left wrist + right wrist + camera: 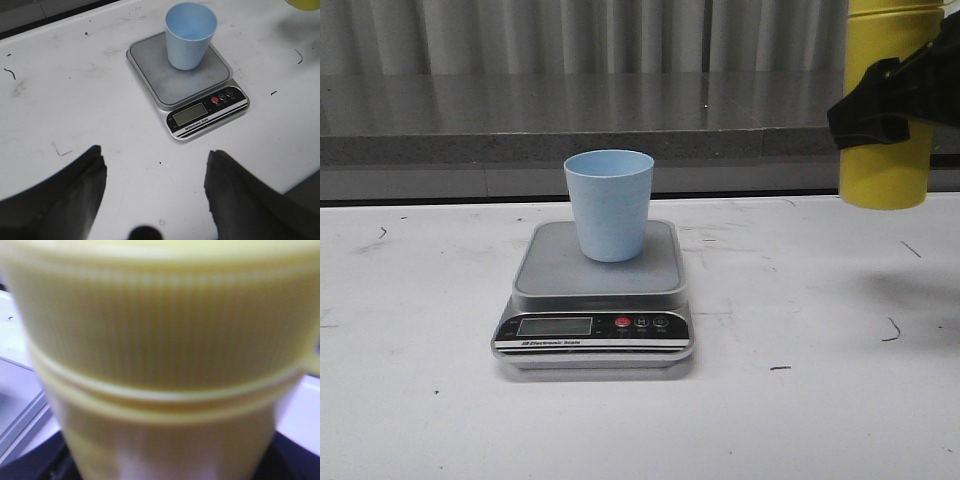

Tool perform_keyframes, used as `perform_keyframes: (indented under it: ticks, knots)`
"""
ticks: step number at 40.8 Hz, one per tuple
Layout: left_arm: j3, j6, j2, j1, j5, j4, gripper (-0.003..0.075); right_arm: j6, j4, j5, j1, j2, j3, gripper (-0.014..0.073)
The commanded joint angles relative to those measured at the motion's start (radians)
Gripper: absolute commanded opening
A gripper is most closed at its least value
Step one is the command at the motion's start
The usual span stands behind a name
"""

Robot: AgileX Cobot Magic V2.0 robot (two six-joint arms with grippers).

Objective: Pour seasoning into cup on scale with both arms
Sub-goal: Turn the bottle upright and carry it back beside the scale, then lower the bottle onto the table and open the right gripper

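In the front view, the flat digital kitchen scale with a grey steel platform and a black front panel [595, 300] sits on the white tabletop [420, 400], about midway between the left and right edges. The small pale blue plastic cup [610, 204] stands upright on the platform, toward its far side. On the panel there is an LCD display [554, 326], one red button [622, 323] and two dark buttons beside it. Near the right edge of the tabletop the tall yellow plastic seasoning bottle [888, 170] hangs in the air, clear of the surface, with its upper part cut by the frame. The black right gripper [892, 100] is closed around the body of this bottle and carries it. In the left wrist view, the left gripper [156, 192] is over the near part of the tabletop with its two dark fingers [75, 190] spread wide apart and nothing between them. The scale [187, 82] with the cup [190, 35] on it lies beyond the fingers, well apart from them, and a yellow bit of the bottle [306, 4] shows at the corner of the view. In the right wrist view, the yellow bottle [160, 350] fills almost the whole frame, very close and blurred, with a ribbed band and a ridge around it. A corner of the scale [22, 412] is visible beside it on the white table.
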Motion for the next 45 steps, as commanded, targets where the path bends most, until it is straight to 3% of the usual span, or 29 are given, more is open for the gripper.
perform_keyframes:
  ticks: [1, 5, 10, 17, 25, 45]
  knots:
    - [-0.025, -0.004, -0.003, -0.007, -0.065, -0.002, 0.0418, -0.185, 0.176, -0.191, -0.006, 0.005, 0.007, 0.0308]
    - [-0.025, -0.004, -0.003, -0.007, -0.065, -0.002, 0.0418, -0.291, 0.252, -0.315, -0.006, 0.049, 0.040, 0.0308]
    - [-0.025, -0.004, -0.003, -0.007, -0.065, -0.002, 0.0418, -0.294, 0.272, -0.469, -0.006, 0.116, 0.053, 0.0308]
    - [-0.025, -0.004, -0.003, -0.007, -0.065, -0.002, 0.0418, -0.334, 0.287, -0.577, -0.006, 0.202, 0.053, 0.0308]
    - [-0.025, -0.004, -0.003, -0.007, -0.065, -0.002, 0.0418, -0.434, 0.289, -0.639, -0.006, 0.283, 0.052, 0.0308]
    - [-0.025, -0.004, -0.003, -0.007, -0.065, -0.002, 0.0418, -0.432, 0.317, -0.653, -0.006, 0.345, 0.034, 0.0310]
